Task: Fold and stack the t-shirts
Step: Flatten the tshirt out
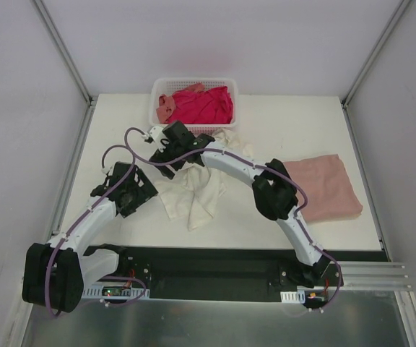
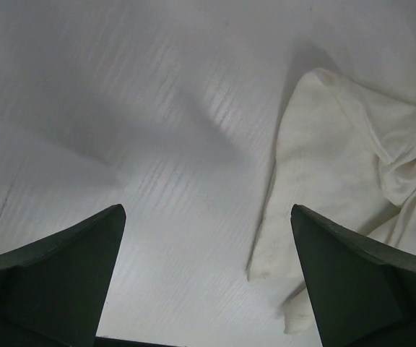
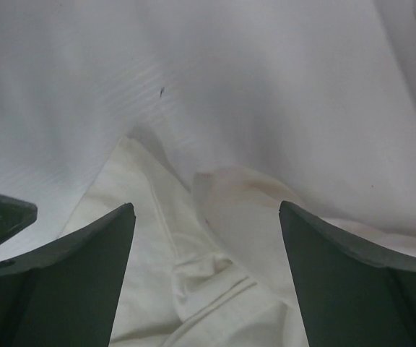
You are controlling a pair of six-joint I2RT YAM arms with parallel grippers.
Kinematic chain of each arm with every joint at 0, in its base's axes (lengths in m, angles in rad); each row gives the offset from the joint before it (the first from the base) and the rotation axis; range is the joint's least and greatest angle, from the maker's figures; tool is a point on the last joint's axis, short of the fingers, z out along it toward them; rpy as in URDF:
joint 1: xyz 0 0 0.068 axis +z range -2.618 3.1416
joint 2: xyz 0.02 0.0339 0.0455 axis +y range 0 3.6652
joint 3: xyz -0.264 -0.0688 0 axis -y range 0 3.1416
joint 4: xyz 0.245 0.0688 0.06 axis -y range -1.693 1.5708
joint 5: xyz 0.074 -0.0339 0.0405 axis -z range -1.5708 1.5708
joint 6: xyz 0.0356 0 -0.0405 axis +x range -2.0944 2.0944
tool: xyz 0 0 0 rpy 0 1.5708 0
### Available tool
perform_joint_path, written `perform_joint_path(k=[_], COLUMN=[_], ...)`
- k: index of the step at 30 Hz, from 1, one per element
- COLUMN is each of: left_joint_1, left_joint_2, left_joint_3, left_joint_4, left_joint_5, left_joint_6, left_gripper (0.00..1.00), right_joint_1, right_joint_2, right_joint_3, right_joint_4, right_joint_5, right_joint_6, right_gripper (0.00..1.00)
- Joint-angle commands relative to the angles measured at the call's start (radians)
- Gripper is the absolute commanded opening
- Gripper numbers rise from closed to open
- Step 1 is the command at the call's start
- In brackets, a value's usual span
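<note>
A crumpled cream t-shirt (image 1: 193, 195) lies mid-table. My left gripper (image 1: 150, 190) stands open just left of it; in the left wrist view the gripper (image 2: 206, 211) has bare table between its jaws and the cream t-shirt's (image 2: 338, 144) edge by the right finger. My right gripper (image 1: 163, 155) reaches across to the shirt's far left part. In the right wrist view that gripper (image 3: 206, 208) is open, its jaws wide on either side of bunched cream cloth (image 3: 193, 275). A dusty pink t-shirt (image 1: 327, 188) lies folded at the right. Magenta-red (image 1: 204, 105) and salmon (image 1: 165, 108) t-shirts sit in the basket.
The white lattice basket (image 1: 155, 90) stands at the table's far edge, centre. The right arm's elbow (image 1: 276, 189) hangs between the cream and pink shirts. A black strip with the arm bases (image 1: 215, 264) runs along the near edge.
</note>
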Motion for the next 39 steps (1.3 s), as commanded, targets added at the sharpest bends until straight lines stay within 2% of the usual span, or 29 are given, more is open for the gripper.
perform_joint_path(k=[1,3,6,7,9,11,12,20,24,27,31,34,35,36,38,39], left_joint_1=[0.015,0.018,0.021,0.021,0.021,0.021,0.021,0.021,0.021,0.021,0.021,0.019,0.018,0.016,0.016,0.016], left_joint_2=[0.009,0.009,0.012,0.018,0.031,0.057,0.067,0.212,0.303,0.400,0.511,0.569,0.580,0.595,0.603,0.594], left_joint_3=[0.002,-0.001,-0.004,-0.003,0.002,0.011,0.020,0.130,0.181,0.224,0.268,0.296,0.305,0.311,0.330,0.333], left_joint_4=[0.016,0.017,0.023,0.028,0.045,0.065,0.074,0.183,0.212,0.220,0.227,0.234,0.237,0.238,0.238,0.240], left_joint_5=[0.000,-0.001,-0.003,-0.001,0.009,0.020,0.035,0.138,0.117,0.152,0.172,0.201,0.206,0.213,0.221,0.223], left_joint_6=[-0.009,-0.007,-0.009,-0.009,-0.009,-0.004,-0.003,-0.001,0.029,0.034,0.025,0.020,0.020,0.023,0.034,0.046], left_gripper=[0.99,0.99,0.99,0.99,0.99,0.99,0.99,0.93,0.91,0.86,0.74,0.54,0.36,0.26,0.00,0.00], right_joint_1=[-0.003,-0.003,-0.006,-0.009,-0.013,-0.016,-0.016,-0.042,-0.094,-0.156,-0.197,-0.199,-0.199,-0.200,-0.207,-0.211], right_joint_2=[0.089,0.117,0.128,0.113,0.078,0.000,-0.063,-0.378,-0.551,-0.643,-0.745,-0.817,-0.850,-0.866,-0.913,-0.930], right_joint_3=[0.105,0.140,0.123,0.111,0.071,-0.004,-0.025,-0.309,-0.461,-0.550,-0.634,-0.697,-0.711,-0.738,-0.763,-0.788], right_joint_4=[0.060,0.044,0.046,0.052,0.095,0.148,0.161,0.207,0.218,0.216,0.215,0.205,0.204,0.199,0.190,0.190], right_joint_5=[0.008,0.035,0.049,0.052,0.057,0.069,0.078,0.229,0.227,0.184,0.180,0.238,0.252,0.267,0.322,0.344], right_joint_6=[-0.022,-0.024,-0.005,0.019,0.041,0.064,0.071,0.117,0.209,0.295,0.294,0.266,0.263,0.260,0.249,0.243], right_gripper=[0.82,0.77,0.47,0.28,0.15,0.10,0.04,0.01,0.01,0.01,0.01,0.01,0.01,0.01,0.01,0.01])
